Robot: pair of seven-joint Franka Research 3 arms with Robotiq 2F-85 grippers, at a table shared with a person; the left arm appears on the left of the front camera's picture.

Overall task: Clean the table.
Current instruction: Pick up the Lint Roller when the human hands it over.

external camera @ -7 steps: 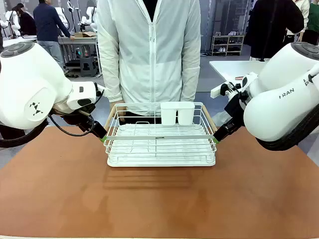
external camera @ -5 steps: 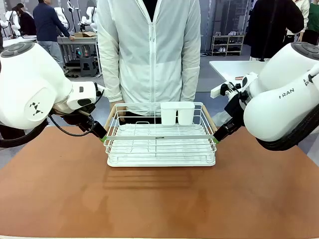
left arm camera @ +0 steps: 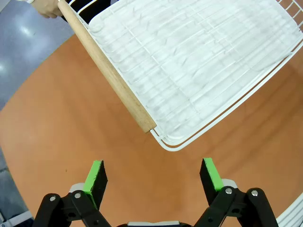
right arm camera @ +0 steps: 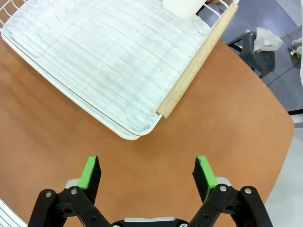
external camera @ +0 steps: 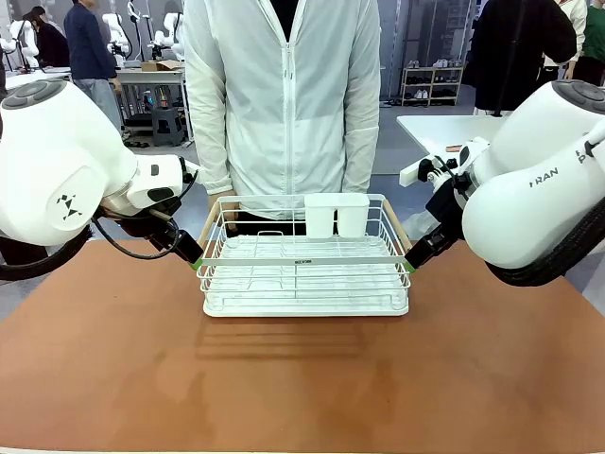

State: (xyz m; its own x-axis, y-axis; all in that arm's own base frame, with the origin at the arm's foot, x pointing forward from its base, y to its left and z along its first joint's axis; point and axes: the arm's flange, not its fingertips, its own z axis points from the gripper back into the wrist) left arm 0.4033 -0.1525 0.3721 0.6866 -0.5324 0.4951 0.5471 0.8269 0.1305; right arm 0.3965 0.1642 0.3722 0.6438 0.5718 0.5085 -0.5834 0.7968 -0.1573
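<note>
The reddish-brown table (external camera: 284, 378) carries a white wire rack (external camera: 307, 274) at its middle, with wooden handles on both ends. My left gripper (external camera: 196, 262) sits at the rack's left front corner. In the left wrist view it (left arm camera: 154, 175) is open, and the near tip of the wooden handle (left arm camera: 106, 66) lies just beyond its green fingertips (left arm camera: 96, 175). My right gripper (external camera: 408, 260) sits at the rack's right front corner. In the right wrist view it (right arm camera: 147, 171) is open too, short of the other wooden handle (right arm camera: 196, 61). Neither holds anything.
A white double cup holder (external camera: 337, 214) stands in the rack's far right part. A person in a white jacket (external camera: 284, 95) stands at the far edge, one hand (left arm camera: 47, 7) by the far end of the left handle. A white-topped table (external camera: 444, 128) stands behind on the right.
</note>
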